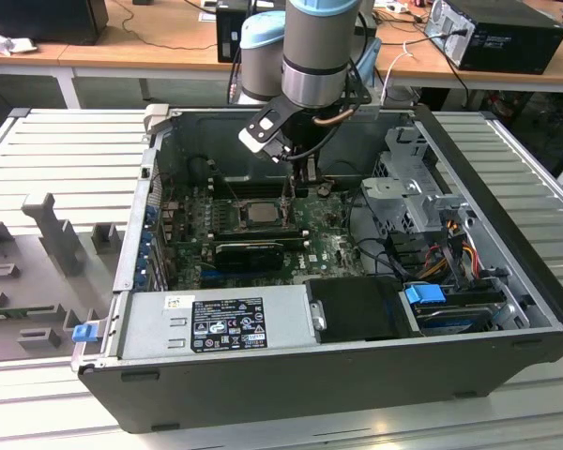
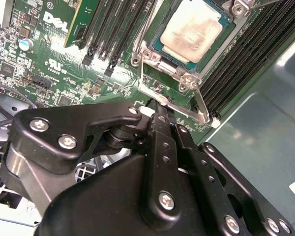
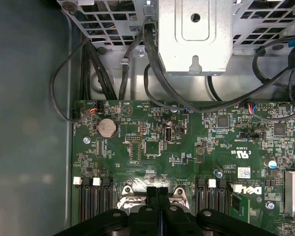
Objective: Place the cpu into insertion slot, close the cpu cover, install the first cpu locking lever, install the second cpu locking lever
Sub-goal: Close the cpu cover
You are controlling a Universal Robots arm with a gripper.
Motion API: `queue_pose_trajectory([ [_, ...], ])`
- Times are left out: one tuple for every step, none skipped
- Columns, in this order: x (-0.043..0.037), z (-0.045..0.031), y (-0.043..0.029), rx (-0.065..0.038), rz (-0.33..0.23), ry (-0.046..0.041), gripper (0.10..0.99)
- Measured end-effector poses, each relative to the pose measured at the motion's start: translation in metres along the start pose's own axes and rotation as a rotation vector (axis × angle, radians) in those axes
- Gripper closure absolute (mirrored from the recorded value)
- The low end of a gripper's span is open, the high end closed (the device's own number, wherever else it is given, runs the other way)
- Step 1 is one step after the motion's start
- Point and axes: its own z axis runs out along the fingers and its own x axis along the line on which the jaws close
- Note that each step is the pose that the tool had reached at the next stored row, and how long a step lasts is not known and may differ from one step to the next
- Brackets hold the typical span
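Observation:
The cpu (image 2: 191, 29), a square chip with a dull silver top, lies seated in the black-framed insertion slot (image 2: 221, 11) on the green motherboard; in the exterior view the cpu (image 1: 260, 212) sits mid-board. Silvery metal of the cpu cover (image 2: 157, 69) and a thin lever rod (image 2: 202, 105) run along the socket's edge; whether the cover lies flat I cannot tell. Two thin levers (image 1: 286, 192) stand upright beside the socket. My gripper (image 2: 157, 110) (image 3: 157, 192) (image 1: 309, 183) hovers just off the socket's edge, shut, its black fingers pressed together with nothing seen between them.
Long black memory slots (image 2: 113, 29) flank the socket. A memory module stands on the board nearer the case front. A metal drive cage (image 3: 194, 34) and black cables (image 3: 93, 64) stand beyond the board. A grey power supply (image 1: 216, 323) fills the front.

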Motion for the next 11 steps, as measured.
queue_pose_trajectory([
  [0.0000,0.0000,-0.0006,0.000,0.000,-0.0001,0.980],
  [0.0000,0.0000,-0.0009,0.000,0.000,0.0000,0.980],
  [0.0000,-0.0001,-0.0011,0.000,0.000,0.0000,0.980],
  [0.0000,-0.0001,-0.0013,0.000,0.000,-0.0001,0.980],
  [0.0000,-0.0001,-0.0016,0.000,0.000,0.0000,0.980],
  [0.0000,-0.0001,-0.0022,0.000,0.000,0.0000,0.980],
  [0.0000,-0.0001,-0.0028,0.000,0.000,0.0000,0.980],
  [0.0000,-0.0001,-0.0033,0.000,0.000,0.0000,0.980],
  [0.0000,-0.0001,-0.0040,0.000,0.000,0.0000,0.980],
  [0.0000,-0.0002,-0.0051,0.000,0.000,0.0000,0.980],
  [0.0000,-0.0002,-0.0059,0.000,0.000,0.0000,0.980],
])
